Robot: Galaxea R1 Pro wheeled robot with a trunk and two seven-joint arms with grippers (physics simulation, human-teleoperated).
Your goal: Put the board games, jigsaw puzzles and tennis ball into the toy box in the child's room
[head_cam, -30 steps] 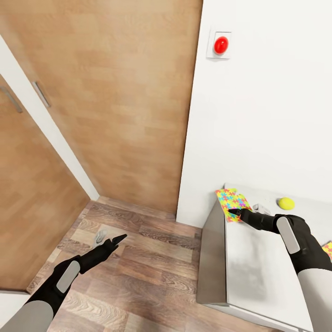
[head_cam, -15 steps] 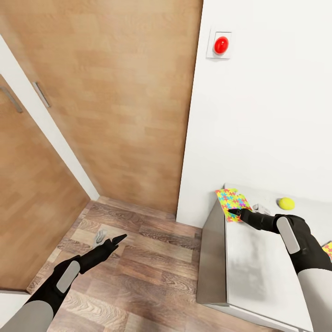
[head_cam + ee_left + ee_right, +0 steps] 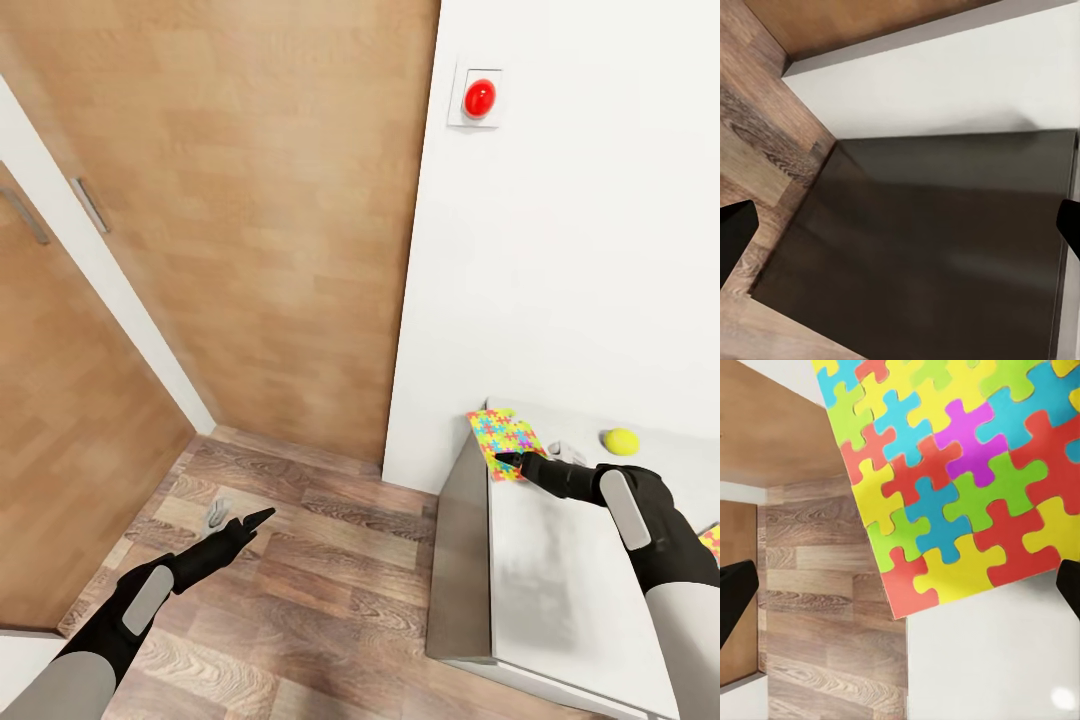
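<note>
A colourful jigsaw puzzle (image 3: 503,433) lies flat at the far left corner of the white table (image 3: 545,580); the right wrist view shows its bright pieces (image 3: 960,472) close up. My right gripper (image 3: 536,457) hovers open at the puzzle's edge, its fingertips (image 3: 735,594) spread wide with nothing between them. A yellow-green tennis ball (image 3: 621,441) rests further along the table by the wall. A corner of a second puzzle (image 3: 711,540) peeks in at the right edge. My left gripper (image 3: 238,519) hangs open over the wood floor. The toy box and board games are out of view.
The table's dark side panel (image 3: 930,247) faces my left gripper. A white wall with a red button (image 3: 479,97) stands behind the table. Wooden wardrobe doors (image 3: 230,200) fill the left and back. Wood floor (image 3: 300,590) lies between them.
</note>
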